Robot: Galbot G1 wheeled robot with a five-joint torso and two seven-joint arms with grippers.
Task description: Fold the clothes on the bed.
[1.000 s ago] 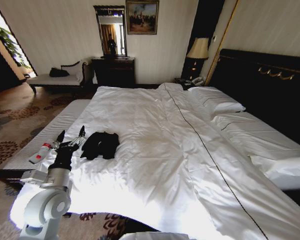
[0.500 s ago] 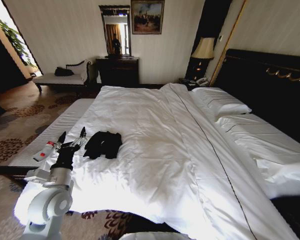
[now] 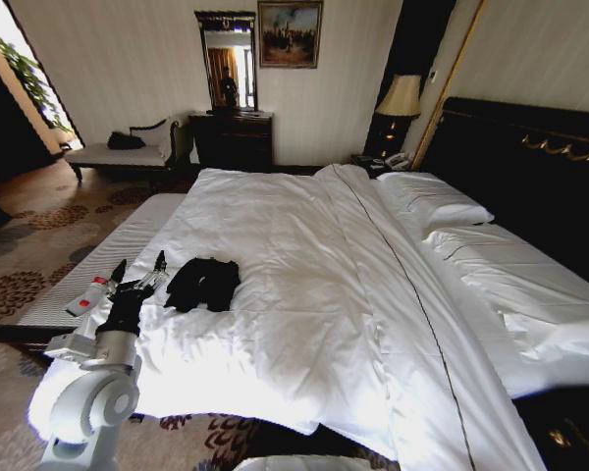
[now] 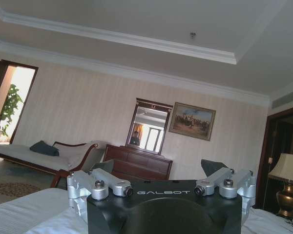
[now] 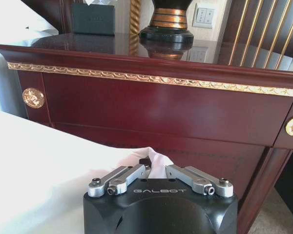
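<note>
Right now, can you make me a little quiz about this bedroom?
1. True or false: the T-shirt lies on a pillow.
2. Pick one. The left gripper beside the T-shirt has its jaws: A open, B shut on the T-shirt, C shut on a pillow.
3. Fill the gap: the T-shirt is black and it lies on the white ___.
Key: 1 false; 2 A; 3 bed.

— What is carried by the bed (image 3: 304,324)?
— A crumpled black T-shirt (image 3: 204,283) is seen on the duvet, well apart from the pillows (image 3: 442,208) laid beside the headboard (image 3: 530,167).
</note>
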